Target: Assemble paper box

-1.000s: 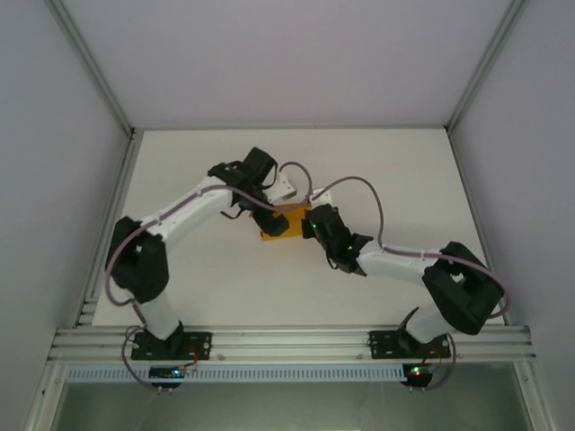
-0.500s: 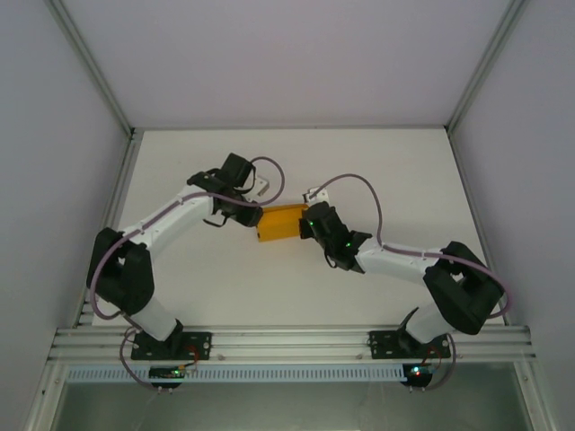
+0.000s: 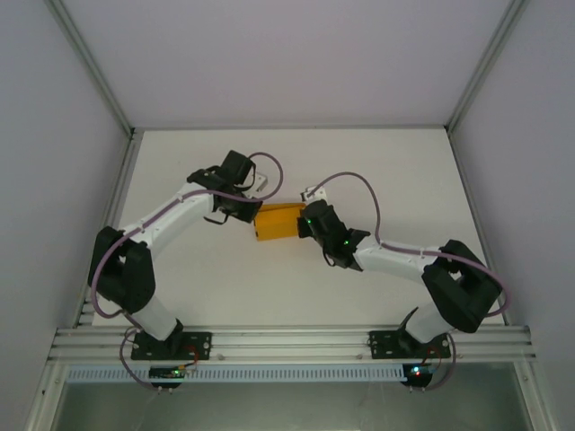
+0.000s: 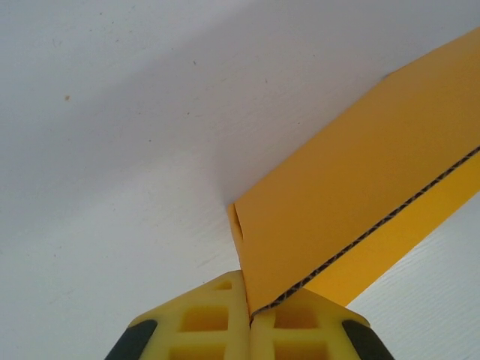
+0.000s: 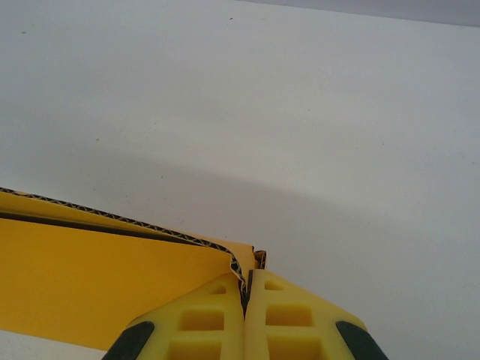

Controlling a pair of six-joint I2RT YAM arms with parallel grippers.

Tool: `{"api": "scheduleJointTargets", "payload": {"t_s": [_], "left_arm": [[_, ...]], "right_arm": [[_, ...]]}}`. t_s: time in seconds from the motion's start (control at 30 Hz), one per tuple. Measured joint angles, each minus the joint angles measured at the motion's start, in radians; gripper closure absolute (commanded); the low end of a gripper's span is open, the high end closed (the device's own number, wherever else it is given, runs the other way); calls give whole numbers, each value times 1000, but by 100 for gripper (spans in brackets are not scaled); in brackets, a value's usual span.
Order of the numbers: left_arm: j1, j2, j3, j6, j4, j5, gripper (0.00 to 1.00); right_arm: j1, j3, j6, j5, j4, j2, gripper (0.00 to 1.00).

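The left jaws had just closed: in the left wrist view their yellow pads met on a thin edge of the box, its corrugated rim running up from the seam. The right jaws were also shut, their pads pinching a corner of the card. From above, the box lay near the bench's centre, gripped at its 9 o'clock end by the left arm and at its 3 o'clock end by the right arm. A second before, the left jaws had been wide open and had hung over the box from its 12 o'clock side, hiding much of it; the left arm had since swung out toward 9 o'clock, while the right had barely moved. With both ends held, the card was probably ready to be pulled or folded into shape; assembly looked unfinished.
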Motion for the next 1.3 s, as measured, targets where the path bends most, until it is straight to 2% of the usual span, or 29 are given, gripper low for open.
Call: {"api": "scheduleJointTargets", "payload": {"t_s": [0.23, 0.37, 0.5, 0.6, 0.8, 1.1, 1.3], "left_arm": [[-16, -3, -12, -216, 16, -28, 100], [-56, -85, -134, -357, 126, -86, 100], [-79, -167, -266, -433, 271, -122, 100], [-79, -185, -305, -474, 334, -127, 100], [-58, -168, -290, -543, 338, -94, 100], [-39, -103, -265, -581, 392, -92, 100], [-47, -101, -292, -558, 436, -119, 100]], "right_arm": [[14, 11, 29, 24, -23, 0, 100], [28, 11, 53, 51, -33, 0, 100], [39, 10, 56, 68, -37, -2, 100], [42, 9, 56, 76, -40, -3, 100], [49, 10, 60, 86, -48, -4, 100], [51, 12, 60, 92, -61, -5, 100], [51, 10, 51, 94, -58, -5, 100]]}}
